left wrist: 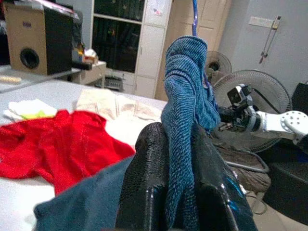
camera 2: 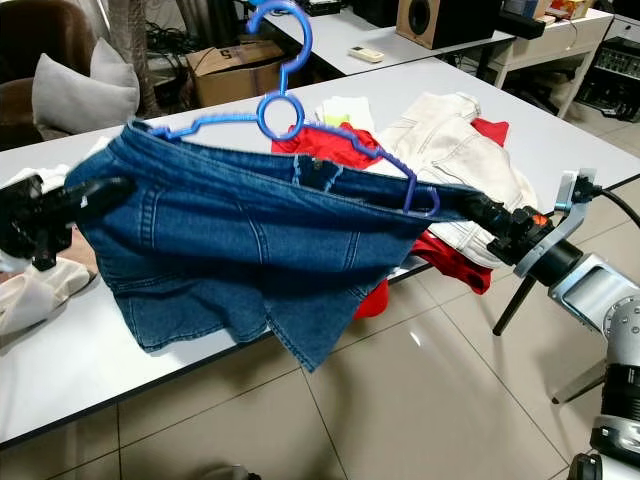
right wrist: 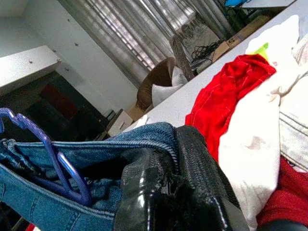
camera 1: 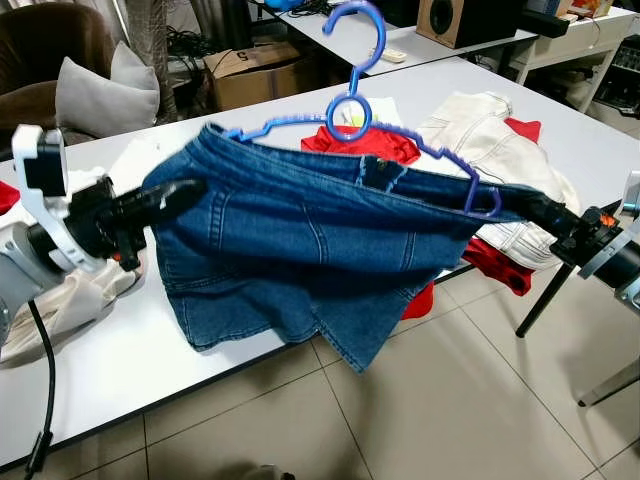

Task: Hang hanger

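A blue plastic hanger (camera 1: 352, 112) carries blue denim shorts (camera 1: 310, 245), held up above the white table (camera 1: 120, 370). My left gripper (camera 1: 175, 195) is shut on the left end of the waistband; the denim (left wrist: 183, 120) is pinched between its fingers (left wrist: 147, 187). My right gripper (camera 1: 535, 210) is shut on the right end of the waistband, next to the hanger's arm tip (right wrist: 67, 178). The hook (camera 2: 285, 30) points up, free of any rail.
On the table lie a red garment (camera 1: 365, 145), a cream jacket (camera 1: 490, 130) and white cloth (camera 1: 75, 300). A cardboard box (camera 1: 255, 70), a brown chair with a grey cushion (camera 1: 100, 90) and a second table with a speaker (camera 1: 455, 20) stand behind. Tiled floor (camera 1: 450, 400) lies in front.
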Robot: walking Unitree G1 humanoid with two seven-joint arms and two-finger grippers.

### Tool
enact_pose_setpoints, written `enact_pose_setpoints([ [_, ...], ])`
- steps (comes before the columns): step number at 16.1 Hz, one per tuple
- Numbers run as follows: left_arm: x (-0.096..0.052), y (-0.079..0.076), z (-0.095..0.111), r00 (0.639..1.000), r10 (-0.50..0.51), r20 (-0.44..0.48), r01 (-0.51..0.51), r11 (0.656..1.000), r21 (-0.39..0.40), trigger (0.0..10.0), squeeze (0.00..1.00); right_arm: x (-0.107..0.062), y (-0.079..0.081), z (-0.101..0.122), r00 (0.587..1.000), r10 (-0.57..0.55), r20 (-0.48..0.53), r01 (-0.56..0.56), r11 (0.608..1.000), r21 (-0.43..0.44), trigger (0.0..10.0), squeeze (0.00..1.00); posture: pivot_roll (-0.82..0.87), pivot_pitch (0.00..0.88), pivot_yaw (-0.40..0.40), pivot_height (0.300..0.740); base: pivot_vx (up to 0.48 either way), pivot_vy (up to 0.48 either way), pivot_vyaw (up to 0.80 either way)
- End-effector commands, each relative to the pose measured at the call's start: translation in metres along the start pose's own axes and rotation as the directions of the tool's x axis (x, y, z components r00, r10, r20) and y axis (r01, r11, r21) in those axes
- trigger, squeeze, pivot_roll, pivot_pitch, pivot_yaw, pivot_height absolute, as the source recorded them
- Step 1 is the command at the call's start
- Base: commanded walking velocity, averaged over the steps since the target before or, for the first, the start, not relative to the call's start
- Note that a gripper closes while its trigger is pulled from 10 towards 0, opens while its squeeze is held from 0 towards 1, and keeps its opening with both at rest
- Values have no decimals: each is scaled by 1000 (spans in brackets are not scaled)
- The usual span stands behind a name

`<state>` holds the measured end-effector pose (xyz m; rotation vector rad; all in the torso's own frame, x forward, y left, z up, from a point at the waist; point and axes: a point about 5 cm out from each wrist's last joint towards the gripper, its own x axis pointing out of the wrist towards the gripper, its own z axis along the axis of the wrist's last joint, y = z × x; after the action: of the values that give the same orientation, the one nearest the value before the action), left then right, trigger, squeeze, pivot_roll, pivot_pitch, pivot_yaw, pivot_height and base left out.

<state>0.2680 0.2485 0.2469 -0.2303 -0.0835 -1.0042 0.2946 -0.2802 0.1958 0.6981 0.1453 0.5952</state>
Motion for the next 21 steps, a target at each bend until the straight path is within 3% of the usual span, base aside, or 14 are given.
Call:
enact_pose_setpoints([
  [1,-25,16,14,982,185,48,-188,981,57,0,0,-23,-13,23,987,-135,88,141,988,-65,0,0,-93,0,68,719,0,0,0],
  [4,-25,20,21,973,231,26,-232,962,146,0,0,-24,-17,23,985,-156,76,161,984,-79,0,0,-88,0,66,719,0,0,0],
  [5,-25,18,18,973,212,-91,-188,958,216,0,0,-25,-20,24,982,-177,72,183,979,-89,0,0,-88,0,66,719,0,0,0],
  [7,-25,19,17,963,224,-148,-176,943,282,0,0,-25,-24,24,977,-206,53,211,970,-120,0,0,-82,0,62,719,0,0,0],
  [10,-20,23,20,963,258,-76,-222,921,321,0,0,-19,-23,22,975,-218,42,222,963,-151,0,0,-81,0,61,719,0,0,0],
  [14,-7,31,30,939,335,71,-331,834,440,0,0,0,-11,26,974,-212,83,226,946,-232,0,0,-78,0,66,719,0,0,0],
  [15,-5,31,35,939,330,94,-333,811,482,0,0,7,-2,34,973,-198,121,223,943,-249,0,0,-77,0,66,719,0,0,0],
  [17,-1,25,35,957,285,55,-272,814,513,0,0,18,18,47,976,-131,171,175,945,-275,0,0,-75,0,66,719,0,0,0],
  [19,1,21,28,966,251,-59,-175,806,565,0,0,29,42,59,979,-43,200,105,946,-308,0,0,-75,0,66,719,0,0,0],
  [20,1,19,18,959,235,-161,-97,801,591,0,0,37,57,62,984,2,177,62,932,-357,0,0,-75,0,66,719,0,0,0],
  [21,2,18,12,952,229,-205,-62,796,602,0,0,44,63,56,992,3,128,51,908,-415,0,0,-75,0,66,719,0,0,0],
])
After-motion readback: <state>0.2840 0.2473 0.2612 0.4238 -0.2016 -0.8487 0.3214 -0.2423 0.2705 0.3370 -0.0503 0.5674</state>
